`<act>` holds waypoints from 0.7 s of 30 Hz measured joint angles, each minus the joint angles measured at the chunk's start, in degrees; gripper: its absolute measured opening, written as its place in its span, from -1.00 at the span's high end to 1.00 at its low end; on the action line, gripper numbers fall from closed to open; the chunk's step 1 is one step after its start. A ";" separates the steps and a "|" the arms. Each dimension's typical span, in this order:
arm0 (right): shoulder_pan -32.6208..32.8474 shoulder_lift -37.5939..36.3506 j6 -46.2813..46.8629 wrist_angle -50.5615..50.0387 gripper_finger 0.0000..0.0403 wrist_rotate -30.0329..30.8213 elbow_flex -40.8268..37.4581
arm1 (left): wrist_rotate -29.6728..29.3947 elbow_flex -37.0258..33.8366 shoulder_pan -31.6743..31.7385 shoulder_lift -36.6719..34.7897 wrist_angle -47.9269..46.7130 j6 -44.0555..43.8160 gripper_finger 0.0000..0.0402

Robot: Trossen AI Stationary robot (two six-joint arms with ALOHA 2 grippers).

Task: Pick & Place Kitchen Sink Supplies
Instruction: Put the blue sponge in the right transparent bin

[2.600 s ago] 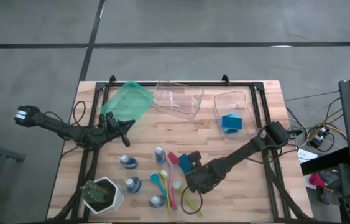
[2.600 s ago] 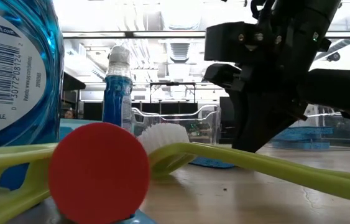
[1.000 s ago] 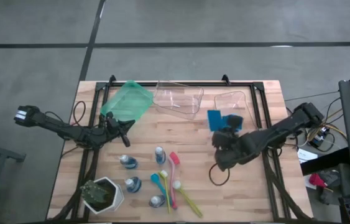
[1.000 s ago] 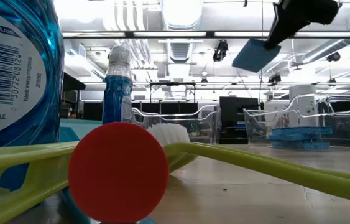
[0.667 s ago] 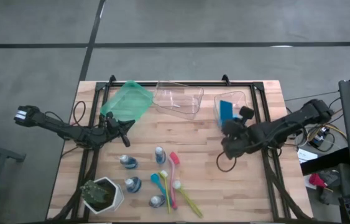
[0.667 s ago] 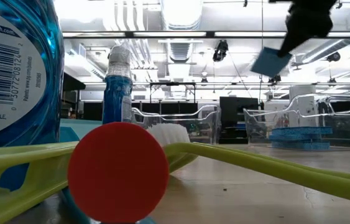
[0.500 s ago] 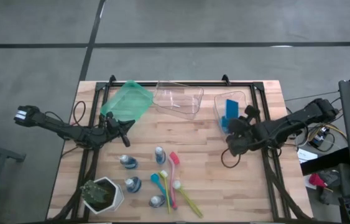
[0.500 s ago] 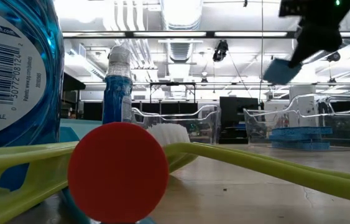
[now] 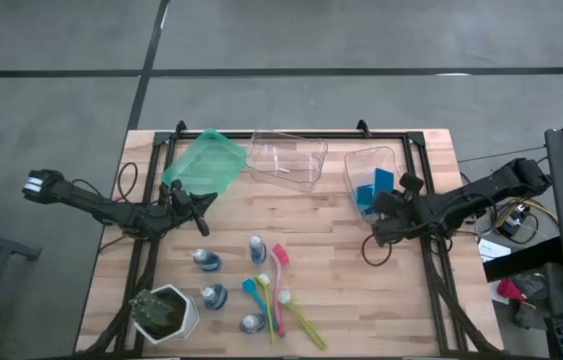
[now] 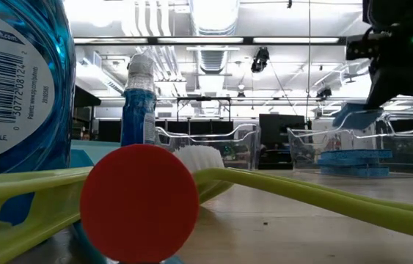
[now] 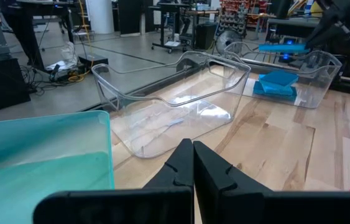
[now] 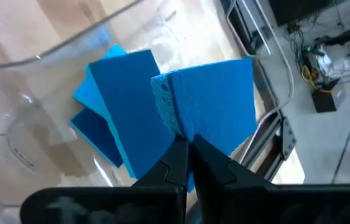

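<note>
1. Nearest the counter's (image 9: 381,290) front edge, made of pale wood planks, stands a white faceted pot (image 9: 166,315) with a green plant.
2. Beside it lie small clear bottles (image 9: 213,297) of blue liquid with white caps, and a sheaf of thin long-handled brushes (image 9: 279,295) in pink, teal and yellow-green, touching one another. In the low view a red round disc (image 10: 139,203) and a yellow-green brush handle (image 10: 316,196) fill the foreground.
3. Farther back on the left, the left tool (image 9: 204,203) hangs well above the counter, its fingers clenched on nothing, near a translucent green plastic bin (image 9: 204,163).
4. In the middle at the back sits a clear plastic bin (image 9: 287,158) with rounded, glossy walls.
5. At the back right, the right tool (image 9: 389,196) is clenched on a blue rectangular sponge (image 12: 215,99) with a rough, porous edge, holding it over a second clear bin (image 9: 370,158).
6. Inside that bin lie more blue sponges (image 12: 115,118), flat and stacked.
</note>
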 joint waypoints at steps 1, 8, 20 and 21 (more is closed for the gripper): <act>0.02 0.18 -0.24 0.59 0.96 -0.27 0.00 | 0.00 -0.01 0.02 0.00 -0.02 -0.01 1.00; -0.11 0.26 -6.22 5.87 0.96 -3.14 -0.15 | 0.00 -0.01 0.00 0.00 -0.02 0.00 1.00; -2.95 0.26 -7.01 6.24 0.96 -3.62 -0.33 | 0.00 -0.01 0.00 0.00 -0.02 -0.01 1.00; -2.93 0.26 -7.01 6.26 0.96 -3.62 -0.33 | 0.00 0.01 0.02 0.00 -0.02 0.01 1.00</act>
